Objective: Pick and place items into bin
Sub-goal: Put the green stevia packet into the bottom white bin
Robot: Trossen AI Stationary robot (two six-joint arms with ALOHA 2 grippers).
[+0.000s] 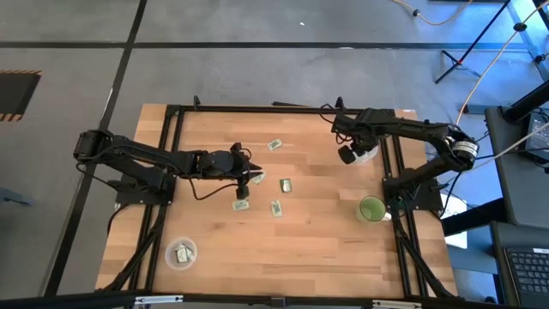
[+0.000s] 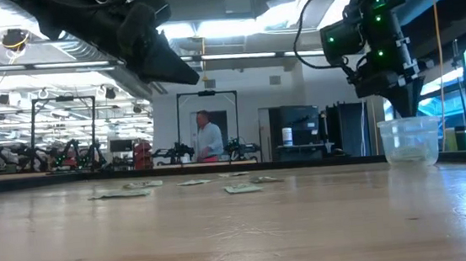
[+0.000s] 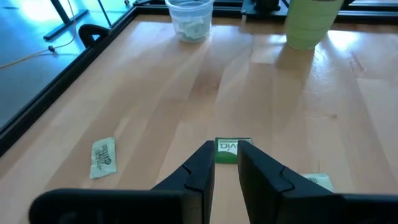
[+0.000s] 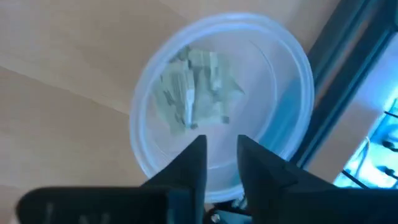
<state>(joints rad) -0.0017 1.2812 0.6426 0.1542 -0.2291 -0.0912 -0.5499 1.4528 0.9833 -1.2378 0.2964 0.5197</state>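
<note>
Several small pale green and white packets lie flat on the wooden table. My left gripper hovers over the middle of the table, slanting down, open by a narrow gap. A green packet lies on the wood just past its fingertips. My right gripper points down over a clear round bin at the table's far right. It is open with nothing between its fingers. A heap of packets lies on the bin's floor.
A green cup stands near the right edge, nearer than the clear bin. A second clear cup holding packets stands at the near left. Black frame rails run along both table sides. Bare wood lies toward the near edge.
</note>
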